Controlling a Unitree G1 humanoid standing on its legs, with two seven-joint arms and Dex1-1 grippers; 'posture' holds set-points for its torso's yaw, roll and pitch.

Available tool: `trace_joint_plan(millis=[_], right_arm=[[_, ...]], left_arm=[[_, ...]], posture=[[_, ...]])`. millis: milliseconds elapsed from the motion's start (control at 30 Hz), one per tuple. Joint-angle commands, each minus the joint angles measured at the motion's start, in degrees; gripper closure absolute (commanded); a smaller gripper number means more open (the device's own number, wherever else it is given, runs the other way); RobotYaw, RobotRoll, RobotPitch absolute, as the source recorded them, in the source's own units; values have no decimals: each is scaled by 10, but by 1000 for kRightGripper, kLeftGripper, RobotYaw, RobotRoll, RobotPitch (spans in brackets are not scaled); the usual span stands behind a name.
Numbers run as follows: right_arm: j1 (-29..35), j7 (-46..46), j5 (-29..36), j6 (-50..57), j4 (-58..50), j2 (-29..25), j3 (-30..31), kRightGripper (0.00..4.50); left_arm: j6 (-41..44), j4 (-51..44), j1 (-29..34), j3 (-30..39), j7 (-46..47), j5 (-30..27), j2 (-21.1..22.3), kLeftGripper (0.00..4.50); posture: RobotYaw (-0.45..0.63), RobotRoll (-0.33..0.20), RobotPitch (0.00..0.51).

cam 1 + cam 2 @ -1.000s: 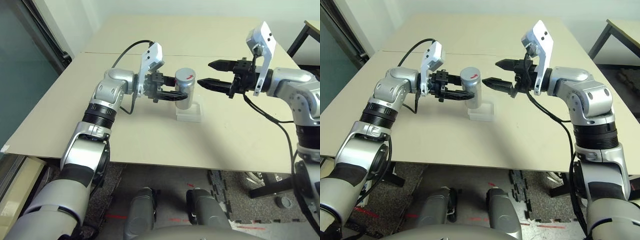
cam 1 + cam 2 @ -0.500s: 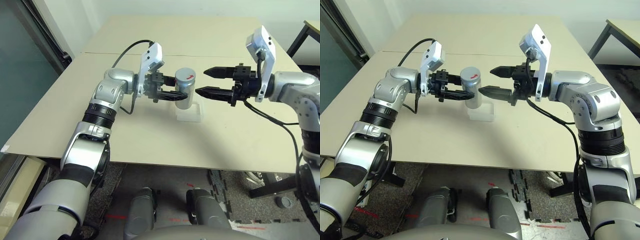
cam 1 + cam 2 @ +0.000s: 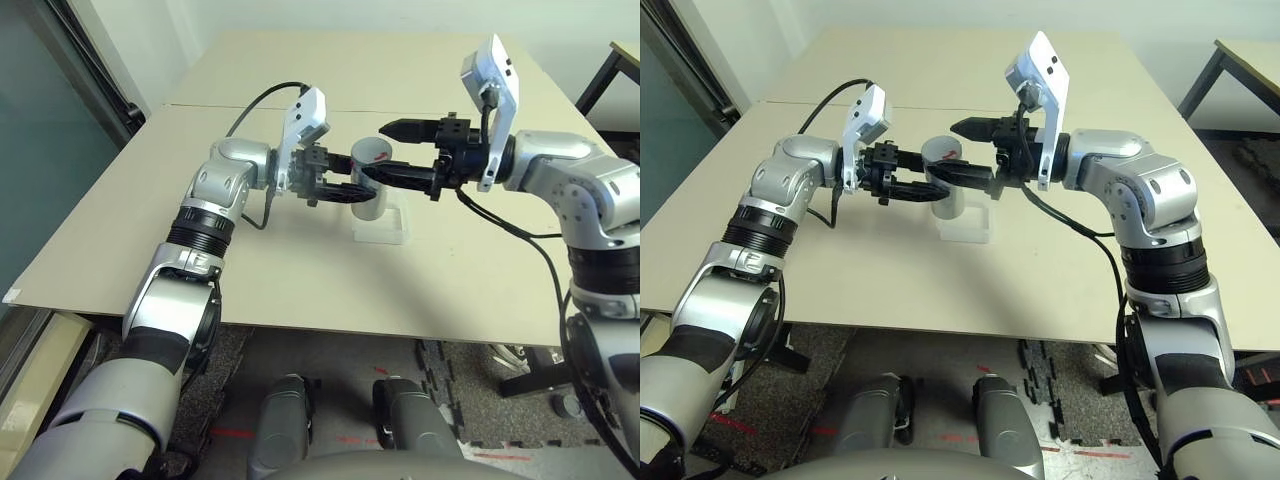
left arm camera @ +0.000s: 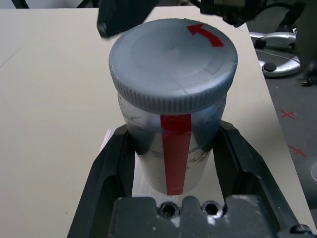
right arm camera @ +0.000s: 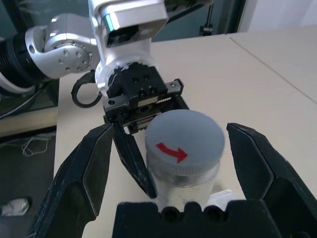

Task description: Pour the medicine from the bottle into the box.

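Clamping the capped bottle [image 4: 183, 148] upright above the box [image 3: 380, 236] in the left gripper [image 4: 173, 141], bringing the spread right gripper [image 5: 171, 163] around the cap [image 5: 185, 136], apparently for uncapping, next calling for centring, closing and twisting before any pouring.

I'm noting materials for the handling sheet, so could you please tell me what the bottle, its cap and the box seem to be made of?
Bottle: probably clear plastic, judging by its see-through, scuffed body. Cap: likely matte grey plastic, with fine moulded ridges. Box: apparently clear, smooth plastic; the tabletop shows through.
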Motion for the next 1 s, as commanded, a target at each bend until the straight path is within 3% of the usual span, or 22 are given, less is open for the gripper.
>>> trace_joint_plan(millis=[33, 367, 467, 600, 1000], right_arm=[[-17, 10, -21, -22, 11, -1, 18, 0], [-28, 14, -58, -53, 40, 10, 31, 0], [-28, 15, -64, -54, 42, 12, 32, 628], [-24, 18, -63, -48, 37, 15, 31, 1918], [-45, 8, -33, -7, 18, 27, 4, 1924]], left_arm=[[-5, -2, -8, -10, -5, 8, -3, 2016], [-8, -1, -5, -13, -6, 7, -3, 2016], [-8, -1, -5, -13, -6, 7, -2, 2016], [-10, 2, -5, -13, -7, 7, -2, 2016], [-22, 18, -1, -16, -9, 14, -1, 2016]], posture=[[-78, 0, 82], [-68, 0, 83], [-69, 0, 85], [-71, 0, 86], [-76, 0, 88]])
